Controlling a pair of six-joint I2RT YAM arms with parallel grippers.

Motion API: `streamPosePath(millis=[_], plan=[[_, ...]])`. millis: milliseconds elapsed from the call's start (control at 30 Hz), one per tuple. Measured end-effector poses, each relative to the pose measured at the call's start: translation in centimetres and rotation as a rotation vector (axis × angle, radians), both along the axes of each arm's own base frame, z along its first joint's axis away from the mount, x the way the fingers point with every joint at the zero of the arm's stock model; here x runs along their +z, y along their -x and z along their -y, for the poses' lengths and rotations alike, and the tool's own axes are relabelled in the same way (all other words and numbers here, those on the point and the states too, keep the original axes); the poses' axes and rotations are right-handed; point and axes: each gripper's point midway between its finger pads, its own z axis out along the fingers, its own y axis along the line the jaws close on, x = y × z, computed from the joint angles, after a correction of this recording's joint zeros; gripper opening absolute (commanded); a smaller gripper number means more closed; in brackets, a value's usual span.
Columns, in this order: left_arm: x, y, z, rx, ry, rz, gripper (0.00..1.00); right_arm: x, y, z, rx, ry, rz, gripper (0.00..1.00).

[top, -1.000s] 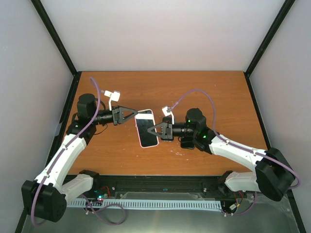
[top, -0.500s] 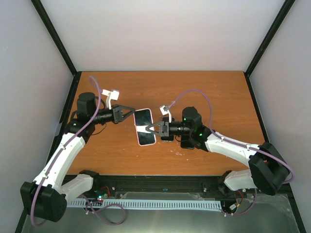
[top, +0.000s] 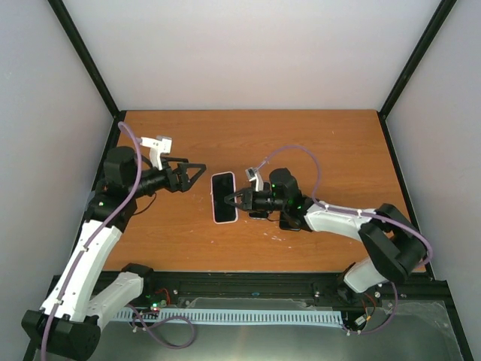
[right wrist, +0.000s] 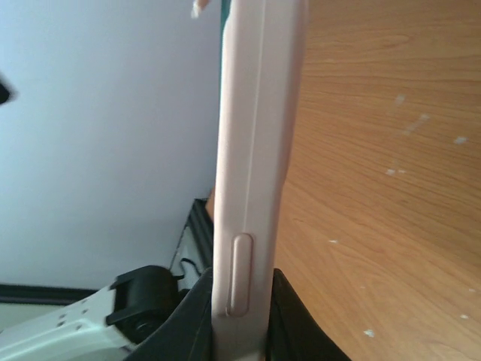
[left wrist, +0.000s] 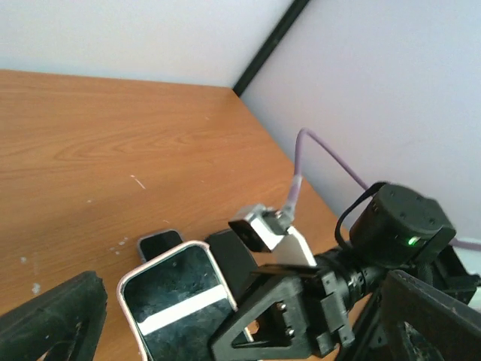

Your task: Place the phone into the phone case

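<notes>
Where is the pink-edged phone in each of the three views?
Top external: phone near the centre of the picture.
Left wrist: phone at the bottom, left of centre, screen visible.
Right wrist: phone edge-on, upright through the middle.
Shared landmark: the wooden table, in all three.

Orange-brown wooden table (top: 323,143), pale scuffs and specks, phone (top: 223,195) in its pink case (top: 224,222) held above mid-table by the right hand, small dark object (left wrist: 159,243) just beside it.

The phone (left wrist: 173,289) has a black screen crossed by a white stripe, rimmed by a pale pink phone case (right wrist: 255,150). The bench (top: 338,150) is orange-brown wood grain with pale specks. The left hand (top: 198,177) and right hand (top: 234,198) are black, on white arms (top: 94,244) trailing purple cables (left wrist: 299,162).
</notes>
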Motion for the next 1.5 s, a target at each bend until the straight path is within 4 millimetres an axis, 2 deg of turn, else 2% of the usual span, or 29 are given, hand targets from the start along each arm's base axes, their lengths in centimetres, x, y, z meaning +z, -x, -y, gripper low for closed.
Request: streamPosePath(millis=[267, 533, 767, 1167, 1267, 1400, 1500], plan=[[0.7, -0.4, -1.5, 0.106, -0.044, 0.018, 0.99, -6.6, -2.2, -0.2, -0.096, 0.141, -0.113, 0.13], [0.0, 0.1, -2.6, 0.163, -0.064, 0.030, 0.99, -10.1, -4.8, -1.4, -0.157, 0.215, -0.160, 0.13], [-1.0, -0.1, -3.4, 0.209, -0.107, 0.034, 1.00, -14.1, -5.5, -1.8, -0.176, 0.276, -0.232, 0.15], [-2.4, -0.6, -4.3, 0.262, -0.147, 0.027, 1.00, -15.9, -6.0, -1.9, -0.190, 0.297, -0.262, 0.26], [-2.5, -0.8, -4.6, 0.280, -0.153, 0.026, 0.99, -15.9, -6.0, -1.9, -0.188, 0.298, -0.263, 0.34], [-2.5, -0.9, -4.8, 0.298, -0.158, 0.028, 1.00, -15.5, -6.1, -2.1, -0.186, 0.288, -0.259, 0.40], [-2.5, -0.9, -5.0, 0.308, -0.158, 0.028, 1.00, -15.3, -6.1, -2.0, -0.192, 0.294, -0.255, 0.52]])
